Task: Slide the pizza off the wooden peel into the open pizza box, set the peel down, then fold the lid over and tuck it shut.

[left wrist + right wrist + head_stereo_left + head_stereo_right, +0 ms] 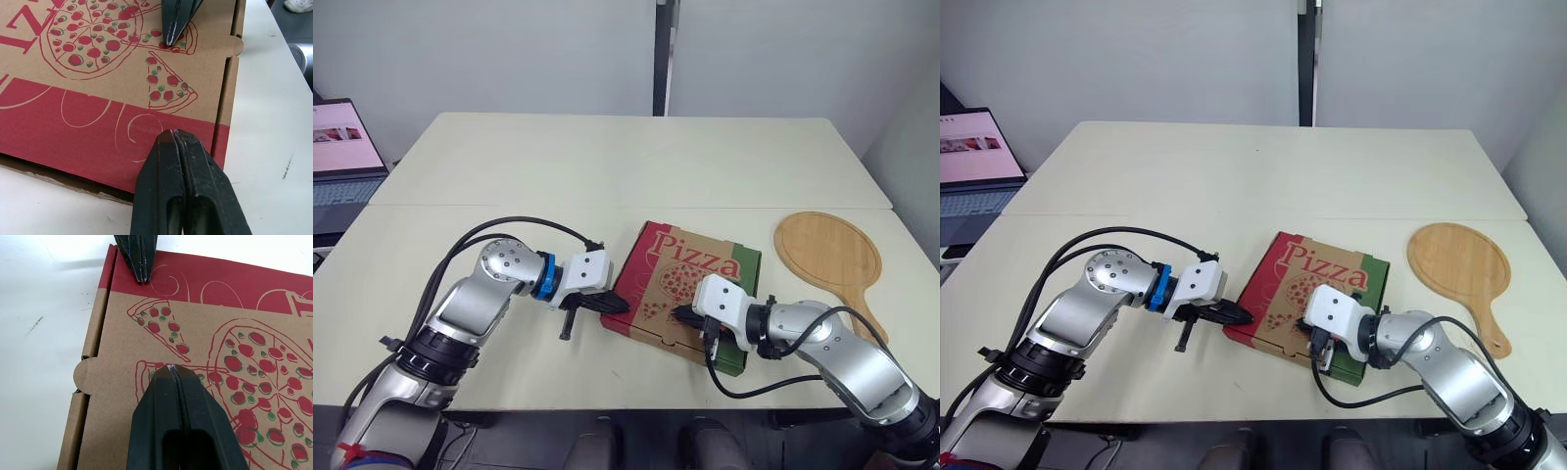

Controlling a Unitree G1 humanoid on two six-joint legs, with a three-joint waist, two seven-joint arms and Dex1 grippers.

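Now the left hand [607, 305] and right hand [682, 315], both closed on nothing, are pressing down on the shut pizza box [690, 279] at lower centre, likely tucking it. Right of it, the peel [827, 257] is lying on the tabletop [607, 166].

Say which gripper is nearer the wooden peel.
Right. The right gripper is mid-lid on the pizza box; the left gripper is at its left edge, farther from the wooden peel.

Pizza box [690, 279] closed, lid flat, brown cardboard with red-green pizza print, angled near desk [607, 166] front edge. Wooden peel [827, 250] lies flat to its right, not touching.
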